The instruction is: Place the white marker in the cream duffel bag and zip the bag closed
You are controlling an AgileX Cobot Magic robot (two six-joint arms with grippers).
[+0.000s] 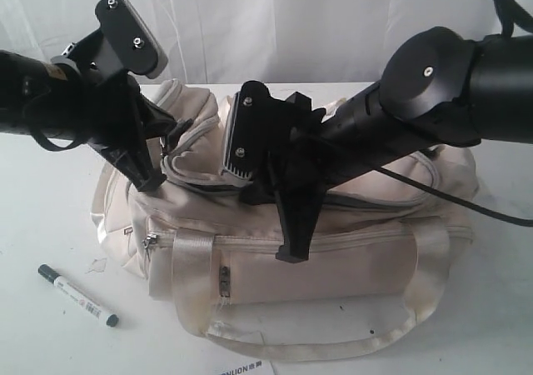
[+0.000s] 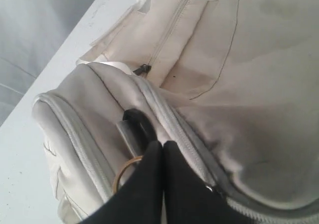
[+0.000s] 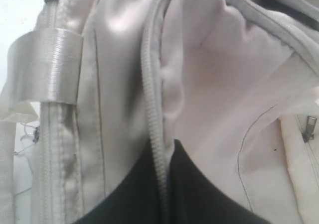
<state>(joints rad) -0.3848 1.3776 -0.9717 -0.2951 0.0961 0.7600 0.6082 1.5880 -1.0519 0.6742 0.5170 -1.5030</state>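
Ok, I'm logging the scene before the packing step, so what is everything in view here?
cream duffel bag: one, cream with grey zips, middle of the table.
white marker: one, white barrel with black cap, on the table left of the bag in the exterior view, not touching it.
printed paper: one, white, at the table's near edge, mostly cut off.
table: one, white, under everything.
curtain: one, white, behind the table.
cable: one, black, running from the right arm past the bag's right end.
left hand: one, black, shut, tips at the bag's left end.
right hand: one, black, shut on a zip edge of the bag.
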